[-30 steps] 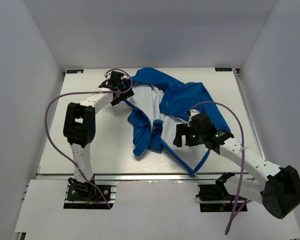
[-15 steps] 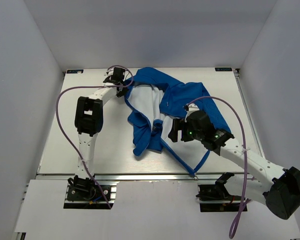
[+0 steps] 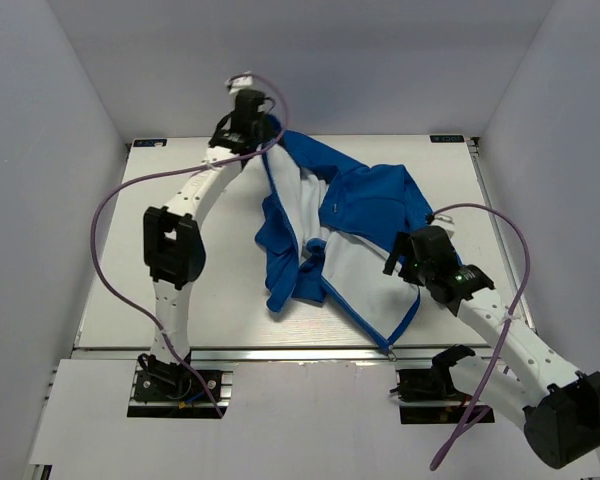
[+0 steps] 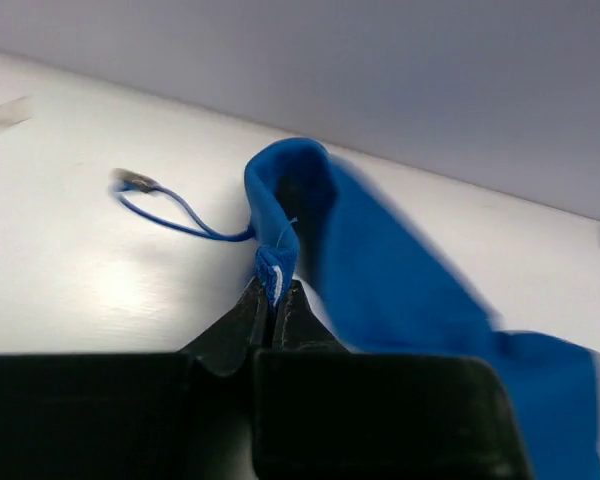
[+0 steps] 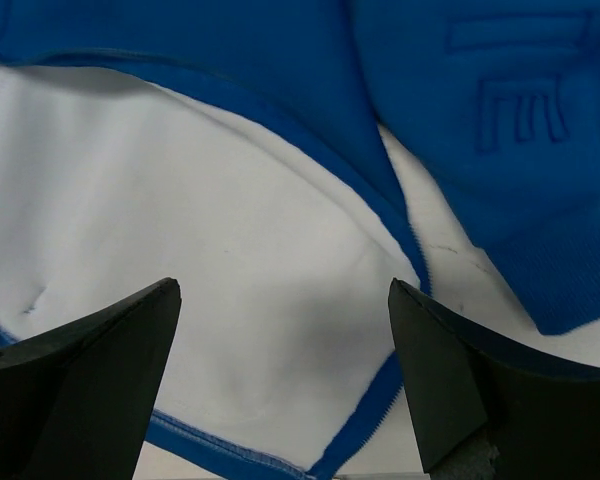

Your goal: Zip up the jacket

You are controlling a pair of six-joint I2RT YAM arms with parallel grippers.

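Your left hand (image 3: 264, 138) has closed since a second ago and swung from the far-left edge of the jacket (image 3: 370, 200) up toward 12 o'clock, drawing that edge along with it. Your right hand (image 3: 398, 252) has moved to the right with its jaws as wide as before, and more of the pale lining (image 3: 365, 280) is uncovered.

In the left wrist view, the left hand (image 4: 273, 305) has its fingers pressed together on a small fold of the jacket (image 4: 380, 270), with a sliver of white showing at the pinch. From there the blue fabric arches over and trails away toward 4 o'clock. A thin blue cord (image 4: 180, 210) loops across the white surface at 10 o'clock from the pinch. Its end is too blurred to make out.

The right hand (image 5: 282, 290) is spread wide and grips nothing. It hangs over the lining (image 5: 200, 230), and a blue hem (image 5: 310, 140) curves across above its fingers. An embossed logo (image 5: 520, 105) sits on the blue fleece at 1 o'clock in that view.

The jacket lies open and unzipped on the worktop (image 3: 225, 310). It reaches from your left hand at 12 o'clock, across the centre, to the right side. One blue-edged front flap (image 3: 355, 318) runs down to the near edge at about 6 o'clock.
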